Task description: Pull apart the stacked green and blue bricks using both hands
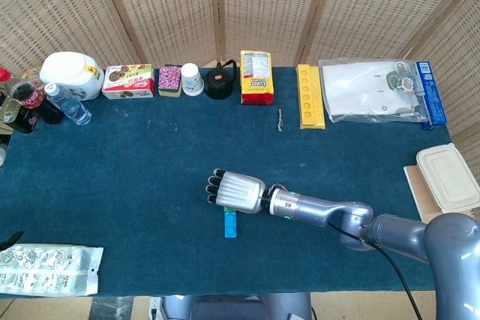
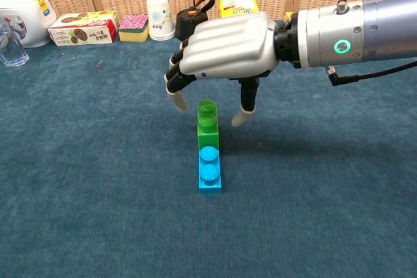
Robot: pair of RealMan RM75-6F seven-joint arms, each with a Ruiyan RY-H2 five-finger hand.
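Observation:
A green brick (image 2: 208,128) and a blue brick (image 2: 209,170) lie joined end to end on the blue cloth, green at the far end. In the head view only the blue brick (image 1: 230,225) shows below my right hand (image 1: 235,191), which covers the green one. In the chest view my right hand (image 2: 221,50) hovers palm down over the green brick, its fingers (image 2: 176,100) spread to the brick's left and its thumb (image 2: 242,115) to the right, touching nothing. Only a dark fingertip of my left hand is visible, at the left edge of the head view.
Along the table's far edge stand a white jug (image 1: 72,74), a snack box (image 1: 128,81), a paper cup (image 1: 192,79), a black kettle (image 1: 220,82), a yellow packet (image 1: 256,76) and a yellow block strip (image 1: 310,96). A plastic bag (image 1: 46,269) lies at the front left.

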